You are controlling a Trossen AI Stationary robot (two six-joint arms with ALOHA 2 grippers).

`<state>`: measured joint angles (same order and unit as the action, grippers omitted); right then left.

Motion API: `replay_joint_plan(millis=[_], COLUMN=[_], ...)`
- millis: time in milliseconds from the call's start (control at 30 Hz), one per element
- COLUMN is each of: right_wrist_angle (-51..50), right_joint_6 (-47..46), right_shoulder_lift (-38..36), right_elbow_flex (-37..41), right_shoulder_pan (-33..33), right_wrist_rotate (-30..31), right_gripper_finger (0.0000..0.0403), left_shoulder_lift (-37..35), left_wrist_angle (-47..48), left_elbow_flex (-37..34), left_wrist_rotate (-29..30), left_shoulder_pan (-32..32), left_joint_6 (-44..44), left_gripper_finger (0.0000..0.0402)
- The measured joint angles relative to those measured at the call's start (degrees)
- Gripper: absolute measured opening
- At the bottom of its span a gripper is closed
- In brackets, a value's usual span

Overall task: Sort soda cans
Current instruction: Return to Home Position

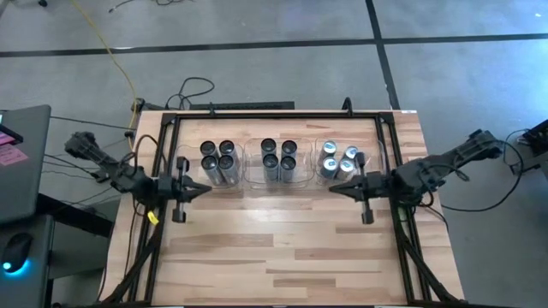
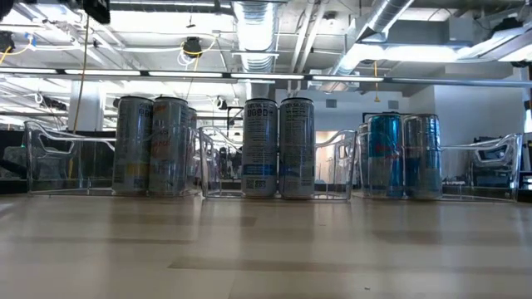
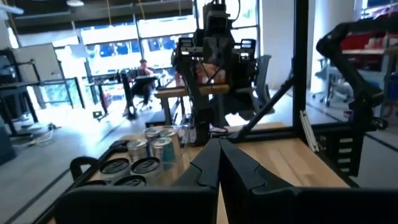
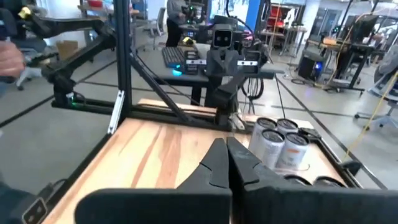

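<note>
The soda cans stand upright in three clear bins along the table's far part. The left bin holds several dark-topped cans (image 1: 217, 159) (image 2: 151, 146). The middle bin holds several dark-topped cans (image 1: 278, 158) (image 2: 278, 148). The right bin holds light-topped cans (image 1: 341, 160) (image 2: 404, 154). My left gripper (image 1: 207, 189) (image 3: 219, 144) hangs shut above the table, near the left bin's near side. My right gripper (image 1: 332, 188) (image 4: 225, 143) hangs shut near the right bin's near side. Both point toward the table's middle and hold nothing.
The clear bins (image 1: 248, 169) sit side by side, and their handles (image 2: 50, 139) stick out at the row's ends. A black frame (image 1: 274, 115) borders the table's far and side edges. Bare wooden tabletop (image 1: 274, 248) stretches across the near half. A desk with a keyboard and mouse sits left of the table.
</note>
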<state>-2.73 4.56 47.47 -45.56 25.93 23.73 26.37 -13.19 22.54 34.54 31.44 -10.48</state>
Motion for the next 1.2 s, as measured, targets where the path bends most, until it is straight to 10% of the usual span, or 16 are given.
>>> replay_joint_plan(millis=[267,533,1200], right_wrist_angle=[-2.84,5.48,9.08], right_joint_6=[-0.49,-5.7,-11.84], right_shoulder_lift=[-9.13,-19.43,-36.55], right_elbow_flex=[5.63,19.45,37.63], right_shoulder_pan=[-4.34,-17.73,-28.62], right_wrist_rotate=[-0.81,-18.57,-25.59], right_gripper_finger=[0.0,0.0,0.0], left_shoulder_lift=[-4.53,-4.55,-20.89], left_wrist_angle=[7.0,2.12,9.16], left_elbow_flex=[-2.36,-7.26,-18.88], left_wrist_rotate=[-12.94,-27.04,-25.01], left_shoulder_pan=[-12.76,-25.25,-30.05], left_joint_6=[-0.32,3.84,11.03], left_gripper_finger=[0.0,0.0,0.0])
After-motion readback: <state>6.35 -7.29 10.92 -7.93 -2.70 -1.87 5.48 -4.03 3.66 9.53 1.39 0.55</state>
